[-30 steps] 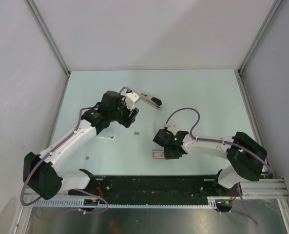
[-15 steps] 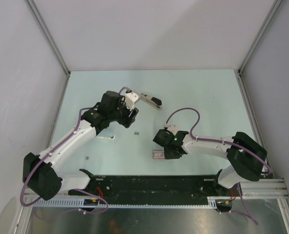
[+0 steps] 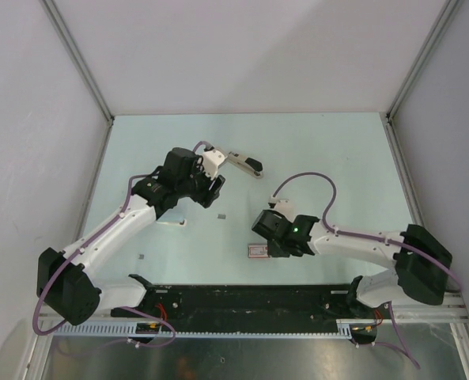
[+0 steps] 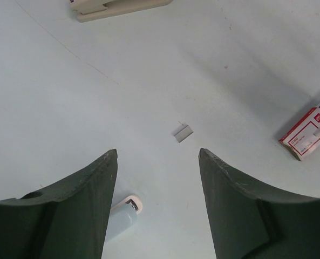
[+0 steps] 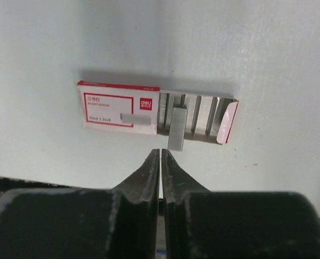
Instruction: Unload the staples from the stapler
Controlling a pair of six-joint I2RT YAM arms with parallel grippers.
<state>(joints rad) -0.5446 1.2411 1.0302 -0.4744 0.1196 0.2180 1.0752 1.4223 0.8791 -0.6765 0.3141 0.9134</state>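
The stapler (image 3: 242,164) lies closed at the back of the table, cream with a black top; its cream end shows as the stapler (image 4: 116,6) in the left wrist view. My left gripper (image 4: 157,156) hangs open over the table just this side of it, holding nothing. A short grey strip of staples (image 4: 183,131) lies loose on the table beyond its fingertips. My right gripper (image 5: 160,151) is shut on nothing, its tips just short of the pink-and-white box (image 5: 119,110). Another grey strip of staples (image 5: 177,127) rests across the box's open tray.
A pale blue rounded block (image 3: 171,222) lies left of centre, beside my left finger as the block (image 4: 122,216). The pink-and-white box (image 3: 258,251) sits near the front rail. A tiny dark speck (image 3: 141,256) lies at front left. Grey walls ring the table.
The right gripper's jaws have closed and that arm has drawn back a little to the right. The left arm and the stapler have stayed put.
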